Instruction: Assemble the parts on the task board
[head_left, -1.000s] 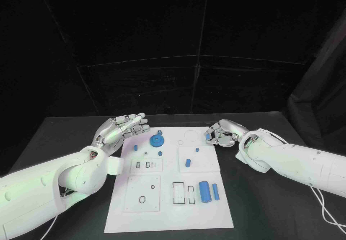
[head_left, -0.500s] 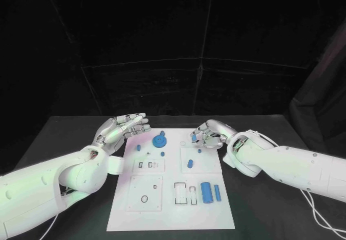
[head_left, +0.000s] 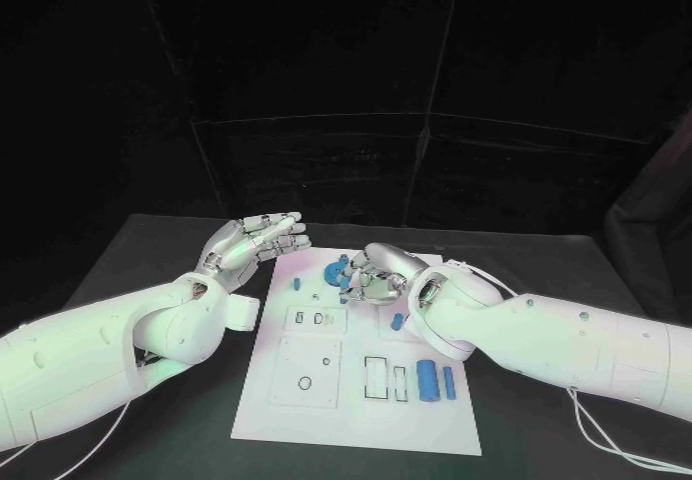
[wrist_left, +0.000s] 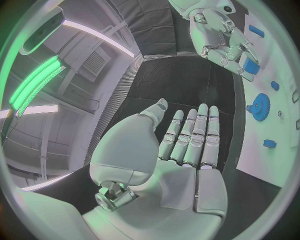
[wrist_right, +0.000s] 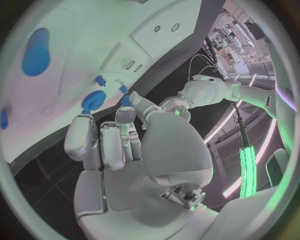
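Note:
The white task board (head_left: 325, 400) lies in the middle of the black table. On it lie a blue gear (head_left: 336, 272) at the far end, a small blue peg (head_left: 297, 283), an oval blue piece (head_left: 397, 321) and two blue cylinders (head_left: 427, 380) near the front right. My right hand (head_left: 372, 275) hovers with curled fingers over the board's far end, just right of the gear, pinching a small blue part (wrist_left: 250, 65). My left hand (head_left: 260, 240) is raised beside the board's far left corner, fingers straight and apart, holding nothing. The gear (wrist_left: 259, 106) lies beyond its fingertips.
Several empty slots and holes are cut in the board's near half (head_left: 296, 360). Black table (head_left: 159, 250) surrounds the board, with dark curtains behind. My left forearm (head_left: 130, 340) lies along the board's left side, my right forearm (head_left: 548, 335) along its right.
My right hand has travelled left from the board's far right edge to beside the gear, carrying the small blue part. The left hand has hardly moved. The camera has shifted.

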